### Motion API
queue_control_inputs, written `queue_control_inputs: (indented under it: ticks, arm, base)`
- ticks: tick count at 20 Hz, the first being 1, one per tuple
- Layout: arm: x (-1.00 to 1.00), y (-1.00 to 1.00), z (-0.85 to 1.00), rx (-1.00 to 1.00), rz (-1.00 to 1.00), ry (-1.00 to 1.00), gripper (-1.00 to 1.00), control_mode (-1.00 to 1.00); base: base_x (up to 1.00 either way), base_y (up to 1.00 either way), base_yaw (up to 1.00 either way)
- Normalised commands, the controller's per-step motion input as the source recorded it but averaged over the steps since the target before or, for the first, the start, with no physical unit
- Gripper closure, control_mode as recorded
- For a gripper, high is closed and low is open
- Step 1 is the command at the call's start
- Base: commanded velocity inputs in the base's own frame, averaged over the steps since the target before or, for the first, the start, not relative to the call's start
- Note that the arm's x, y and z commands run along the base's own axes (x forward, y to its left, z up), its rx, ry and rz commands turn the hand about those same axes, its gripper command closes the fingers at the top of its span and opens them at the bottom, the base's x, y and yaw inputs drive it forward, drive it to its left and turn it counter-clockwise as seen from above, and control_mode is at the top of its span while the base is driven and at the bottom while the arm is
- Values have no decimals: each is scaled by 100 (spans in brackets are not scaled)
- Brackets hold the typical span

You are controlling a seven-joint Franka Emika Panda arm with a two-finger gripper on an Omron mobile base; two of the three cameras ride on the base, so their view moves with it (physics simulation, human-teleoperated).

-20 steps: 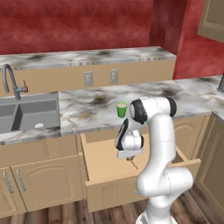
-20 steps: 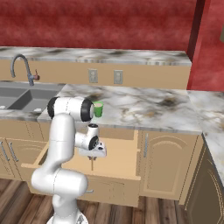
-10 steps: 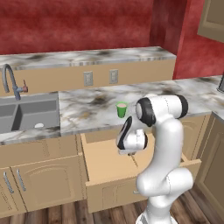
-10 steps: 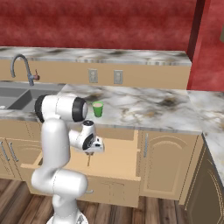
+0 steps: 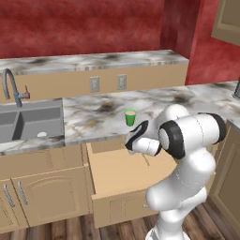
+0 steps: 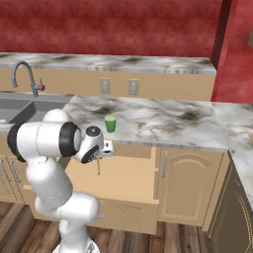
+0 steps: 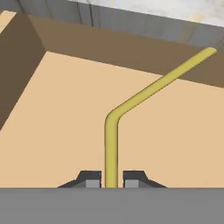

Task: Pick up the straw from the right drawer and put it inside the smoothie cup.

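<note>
While the wide light-tan wooden drawer (image 5: 123,174) stands pulled out below the marbled countertop edge (image 5: 103,133), its bare floor leaves room on all sides. Near that edge the small bright green cup (image 5: 130,117) stands upright. Above the drawer floor, the thin yellowish-brown bent straw (image 7: 114,121) is pinched between the closed gripper (image 7: 111,180) tips.

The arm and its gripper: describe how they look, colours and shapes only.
The arm is glossy white, built of rounded, bulbous segments with dark, nearly black bands at the joints. Its wrist end is dark and tapered in the left base view. The gripper has two small dark finger tips with lighter grey faces. No cables are visible.
</note>
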Motion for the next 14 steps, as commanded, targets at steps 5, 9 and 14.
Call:
queue_control_inputs:
  ticks: [5, 9, 14]
  arm:
    - [4, -1, 100, 6, 19, -12, 100, -100]
    - [21, -7, 100, 12, 24, -1, 100, -100]
    - [30, -4, 95, 13, 24, 0, 100, -100]
  base:
    - [0, 0, 0]
    - [0, 0, 0]
    - [0, 0, 0]
